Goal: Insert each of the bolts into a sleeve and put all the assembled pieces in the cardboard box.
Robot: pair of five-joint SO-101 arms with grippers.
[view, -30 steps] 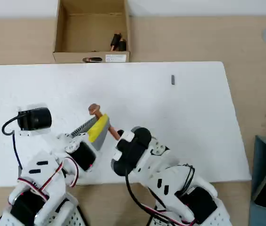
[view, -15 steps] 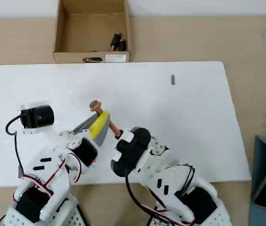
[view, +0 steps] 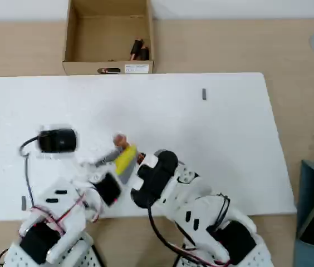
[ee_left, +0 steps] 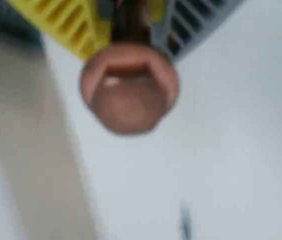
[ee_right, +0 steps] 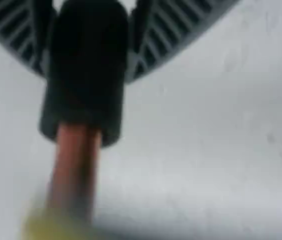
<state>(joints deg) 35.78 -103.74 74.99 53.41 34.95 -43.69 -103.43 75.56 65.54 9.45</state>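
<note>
Left gripper [ee_left: 131,20], yellow and grey ribbed fingers, is clamped on the copper-coloured metal bolt [ee_left: 128,90]. The bolt is gripped on the shank just behind its wide head, and the head is left free.

Right gripper [ee_right: 88,30] is closed around the black cylindrical sleeve [ee_right: 86,70] at mid-body. The bolt shank is seen entering the sleeve's open end, so it is judged partly inserted and not yet seated.

In the high view both parts are held just above the white board [view: 218,156], between the two arms. They are well apart from the brown cardboard box [view: 84,68], where dark assembled pieces [view: 139,50] are already lying.

Handling, as judged:
- Both parts are taken as light, rigid and not fragile.
- The smooth round shank is likely to slip or roll between the fingers under axial push.
- A hold close under the head is preferred, so the head can act as a stop.
- The sleeve is best gripped across its middle, with the bore left clear.
- Coaxial alignment matters more than force.
</note>
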